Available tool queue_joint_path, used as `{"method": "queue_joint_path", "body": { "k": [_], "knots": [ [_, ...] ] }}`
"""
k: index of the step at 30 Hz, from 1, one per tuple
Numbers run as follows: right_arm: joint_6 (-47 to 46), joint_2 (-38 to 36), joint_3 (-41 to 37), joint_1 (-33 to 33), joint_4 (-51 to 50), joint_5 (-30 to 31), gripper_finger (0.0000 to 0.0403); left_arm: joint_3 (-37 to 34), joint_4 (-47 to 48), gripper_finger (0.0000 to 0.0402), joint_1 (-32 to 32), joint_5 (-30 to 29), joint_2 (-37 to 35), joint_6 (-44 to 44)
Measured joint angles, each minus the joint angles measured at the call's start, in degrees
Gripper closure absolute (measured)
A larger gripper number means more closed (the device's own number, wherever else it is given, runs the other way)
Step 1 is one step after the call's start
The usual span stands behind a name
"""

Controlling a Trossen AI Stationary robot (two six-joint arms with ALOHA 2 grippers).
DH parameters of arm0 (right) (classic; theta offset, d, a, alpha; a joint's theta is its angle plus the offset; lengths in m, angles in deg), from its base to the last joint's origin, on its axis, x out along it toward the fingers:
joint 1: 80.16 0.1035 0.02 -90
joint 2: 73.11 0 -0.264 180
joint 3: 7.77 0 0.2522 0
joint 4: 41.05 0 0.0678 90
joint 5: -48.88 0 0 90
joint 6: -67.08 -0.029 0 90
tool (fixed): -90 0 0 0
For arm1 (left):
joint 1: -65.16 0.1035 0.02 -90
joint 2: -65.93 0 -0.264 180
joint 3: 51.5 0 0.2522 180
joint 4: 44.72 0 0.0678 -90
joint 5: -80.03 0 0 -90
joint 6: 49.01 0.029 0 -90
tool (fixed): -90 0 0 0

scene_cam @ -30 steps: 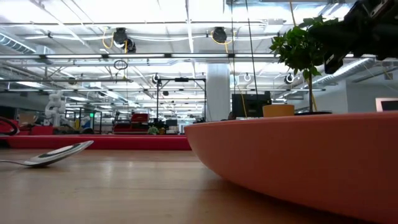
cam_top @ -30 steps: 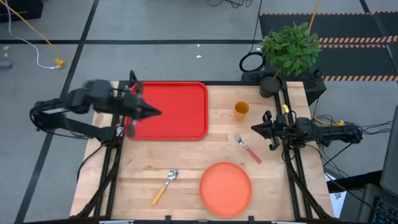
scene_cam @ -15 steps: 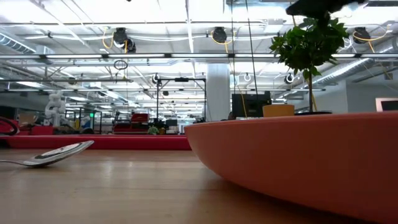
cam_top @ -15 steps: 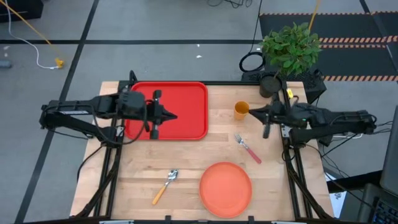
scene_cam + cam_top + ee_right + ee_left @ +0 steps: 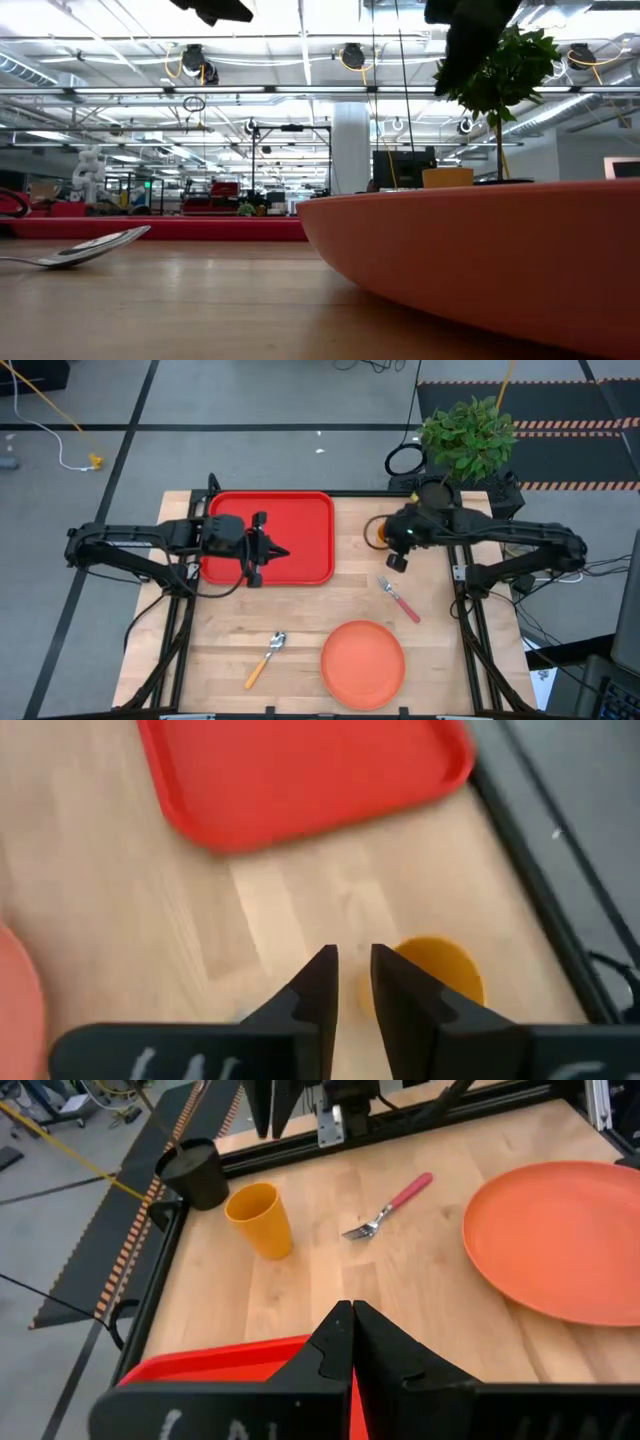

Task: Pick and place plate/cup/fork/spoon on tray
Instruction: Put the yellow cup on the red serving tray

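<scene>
Reaching for the small yellow-orange plastic cup standing on the wooden surface beside the bright red rectangular tray, right hand above it, fingers barely parted, empty; next: widening, descending, gripping; left hand closed over the tray.

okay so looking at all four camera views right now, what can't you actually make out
- Cup: in the high view, mostly covered by the right claw.
- Fork: absent from the low view, where the plate blocks that side.
- Spoon: low view shows only its bowl.
</scene>
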Motion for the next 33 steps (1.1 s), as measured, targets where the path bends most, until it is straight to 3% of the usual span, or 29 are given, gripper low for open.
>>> {"method": "queue_joint_path", "body": {
  "k": [4,17,26,33],
  "knots": [
    [3.72,4.22,-0.22,-3.85,-1.34,-3.36,0.0336,-0.06,-0.05,0.0378,0.0,0.0,-0.12,0.17],
    [12.87,11.0,-0.23,-9.01,-2.12,-3.62,0.0275,-0.06,0.02,0.0371,0.0,0.02,-0.1,0.59],
    [12.95,11.85,-2.84,-10.2,0.3,-6.15,0.0273,-0.06,0.08,0.0371,0.0,0.06,-0.1,-0.28],
    [12.38,11.86,-6.49,-10.3,2.19,-4.41,0.0274,-0.06,0.08,0.0371,0.0,0.07,-0.1,-0.94]
  ]
}}
